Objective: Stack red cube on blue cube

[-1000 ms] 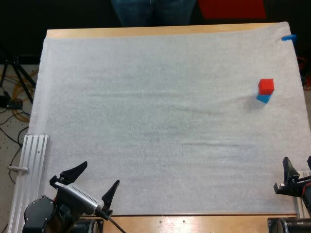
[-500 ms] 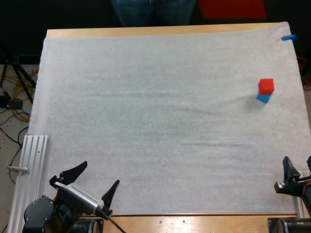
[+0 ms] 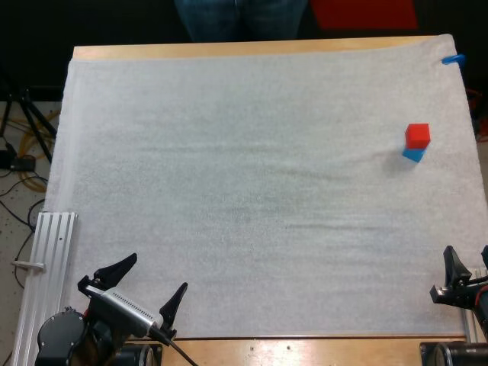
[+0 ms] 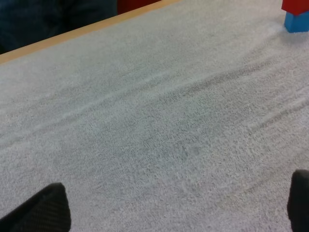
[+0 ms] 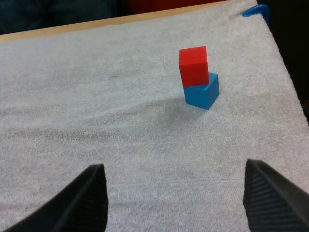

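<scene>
The red cube rests on top of the blue cube near the mat's right side, a little askew; the right wrist view has the same stack, red cube over blue cube. Far across the mat in the left wrist view stands the blue cube with the red cube above it. My left gripper is open at the near left edge. My right gripper is open at the near right corner, well short of the stack. Nothing sits between either pair of fingers.
A white mat covers the wooden table. An aluminium rail lies along the near left edge. A person's legs stand beyond the table's far side.
</scene>
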